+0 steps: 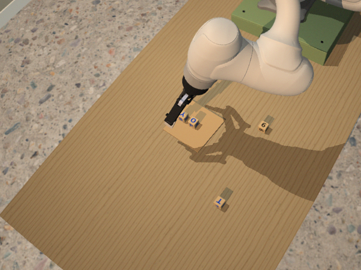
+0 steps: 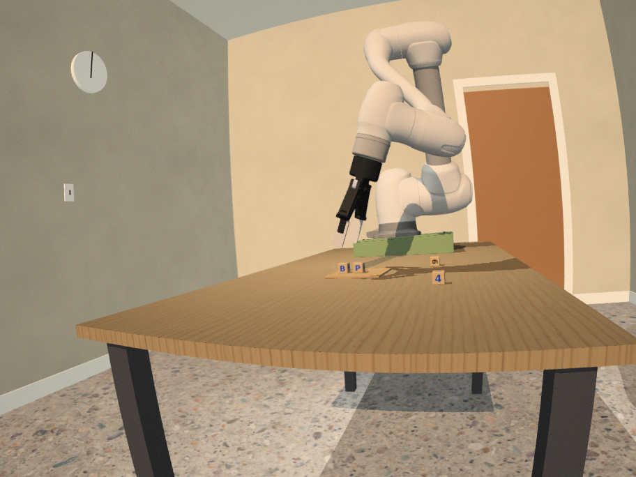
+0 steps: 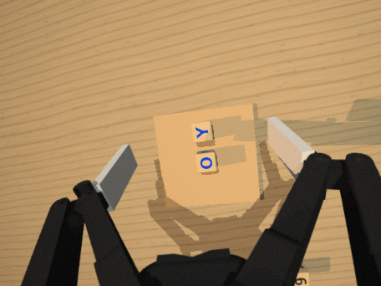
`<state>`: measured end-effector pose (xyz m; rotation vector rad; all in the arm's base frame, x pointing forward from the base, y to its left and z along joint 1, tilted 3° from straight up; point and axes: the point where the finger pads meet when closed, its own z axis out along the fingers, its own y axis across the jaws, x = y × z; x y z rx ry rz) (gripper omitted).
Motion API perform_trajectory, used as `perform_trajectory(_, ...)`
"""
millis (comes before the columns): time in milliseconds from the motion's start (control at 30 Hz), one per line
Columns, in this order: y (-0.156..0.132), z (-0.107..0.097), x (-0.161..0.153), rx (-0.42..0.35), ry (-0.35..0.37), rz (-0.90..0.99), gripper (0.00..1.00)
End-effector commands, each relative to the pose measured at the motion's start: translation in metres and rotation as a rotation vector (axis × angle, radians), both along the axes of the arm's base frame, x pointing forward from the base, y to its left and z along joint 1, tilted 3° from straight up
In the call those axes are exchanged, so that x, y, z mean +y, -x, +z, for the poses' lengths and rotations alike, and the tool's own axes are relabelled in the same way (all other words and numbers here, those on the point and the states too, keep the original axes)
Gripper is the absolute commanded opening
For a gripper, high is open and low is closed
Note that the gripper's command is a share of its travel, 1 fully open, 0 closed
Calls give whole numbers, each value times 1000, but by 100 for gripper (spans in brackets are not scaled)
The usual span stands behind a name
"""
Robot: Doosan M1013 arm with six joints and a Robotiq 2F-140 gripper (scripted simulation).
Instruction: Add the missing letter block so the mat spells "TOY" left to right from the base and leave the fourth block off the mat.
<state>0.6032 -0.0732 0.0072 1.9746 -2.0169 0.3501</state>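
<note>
The Y block (image 1: 183, 116) (image 2: 342, 268) (image 3: 202, 132) and the O block (image 1: 193, 121) (image 2: 358, 267) (image 3: 206, 162) sit on the square tan mat (image 1: 197, 143) (image 3: 180, 190), letters up, with a small gap between them. From the base, O is left of Y, and bare mat lies left of O. The T block (image 1: 219, 202) (image 2: 438, 277) lies off the mat toward the far end of the table, T on top. My gripper (image 2: 346, 238) (image 3: 197, 143) is open and empty, high above the mat. The top view shows only one finger clearly.
The fourth block (image 1: 263, 126) (image 2: 434, 261) (image 3: 302, 279), with a black 6 or 9 on top, lies off the mat, on the base side of the T block. The green base plate (image 1: 314, 52) (image 2: 431, 246) stands behind. The arm's shadow crosses the table beside the mat.
</note>
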Motion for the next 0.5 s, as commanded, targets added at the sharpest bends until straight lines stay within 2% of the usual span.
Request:
perform_trajectory(0, 5, -2, -3, 5, 1, 1, 100)
perform_trajectory(233, 5, -2, -3, 5, 1, 1, 100)
perform_trajectory(300, -10, 2, 8, -2, -12, -6, 100)
perform_trajectory(367, -48, 9, 45, -9, -65, -30, 100)
perform_trajectory(433, -67, 12, 64, -12, -93, -39, 100)
perform_trajectory(467, -67, 12, 64, -12, -93, -39, 100)
